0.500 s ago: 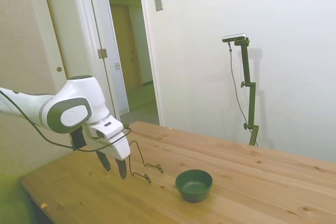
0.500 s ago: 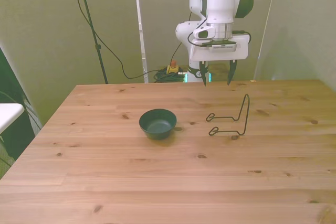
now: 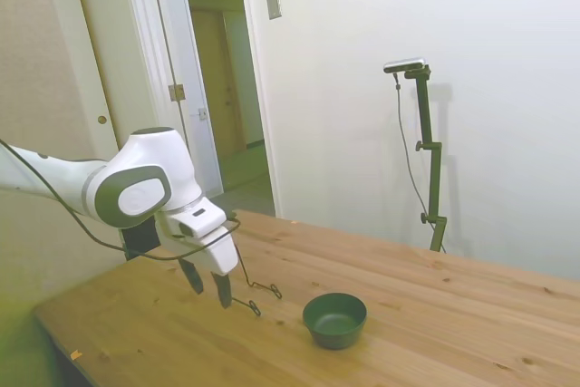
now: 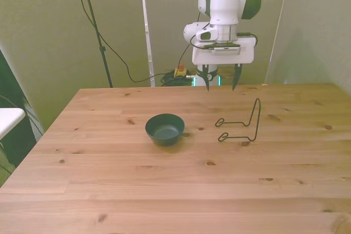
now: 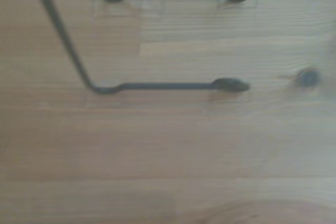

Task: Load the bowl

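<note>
Two things lie on the table (image 4: 164,190): the bowl (image 4: 164,129) and a thin black wire rack (image 4: 241,123). The bowl sits upright near the middle of the wood, dark green outside and lighter inside, with nothing in it. The rack stands apart from it toward the front view's right, its tall loop rising at the end away from the bowl and two short feet running along the wood toward the bowl. In the side view the bowl (image 3: 334,319) is nearer the camera than the rack (image 3: 249,289), with bare wood between them. The gripper (image 4: 220,78) hangs in the air above the far part of the table, behind the rack, fingers pointing down; its jaws are spread wide and hold nothing. In the side view the gripper (image 3: 207,283) is just beside the rack's loop. The wrist view shows the rack (image 5: 157,85) from above, blurred, on the wood grain.
</note>
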Robot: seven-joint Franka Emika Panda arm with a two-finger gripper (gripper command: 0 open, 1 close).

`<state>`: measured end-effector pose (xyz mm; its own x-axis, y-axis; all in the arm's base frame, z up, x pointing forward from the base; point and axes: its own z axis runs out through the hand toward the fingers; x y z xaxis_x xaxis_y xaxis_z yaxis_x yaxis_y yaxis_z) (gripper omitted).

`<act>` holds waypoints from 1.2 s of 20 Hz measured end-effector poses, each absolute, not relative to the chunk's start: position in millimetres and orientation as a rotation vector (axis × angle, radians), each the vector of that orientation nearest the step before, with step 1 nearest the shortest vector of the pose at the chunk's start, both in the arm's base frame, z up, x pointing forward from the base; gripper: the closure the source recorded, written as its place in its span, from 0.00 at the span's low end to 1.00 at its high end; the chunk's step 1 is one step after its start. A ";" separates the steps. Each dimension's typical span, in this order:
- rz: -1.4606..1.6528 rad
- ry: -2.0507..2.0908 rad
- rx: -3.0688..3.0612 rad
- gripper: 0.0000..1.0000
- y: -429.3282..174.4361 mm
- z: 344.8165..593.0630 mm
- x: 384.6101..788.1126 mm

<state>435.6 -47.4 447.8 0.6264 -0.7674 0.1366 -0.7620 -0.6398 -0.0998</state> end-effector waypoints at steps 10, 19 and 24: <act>-0.223 1.360 -2.850 0.00 -145.9 456.3 535.1; -0.169 1.374 -2.870 0.00 -155.4 428.2 572.4; -0.150 1.412 -2.857 0.00 -161.6 411.9 575.6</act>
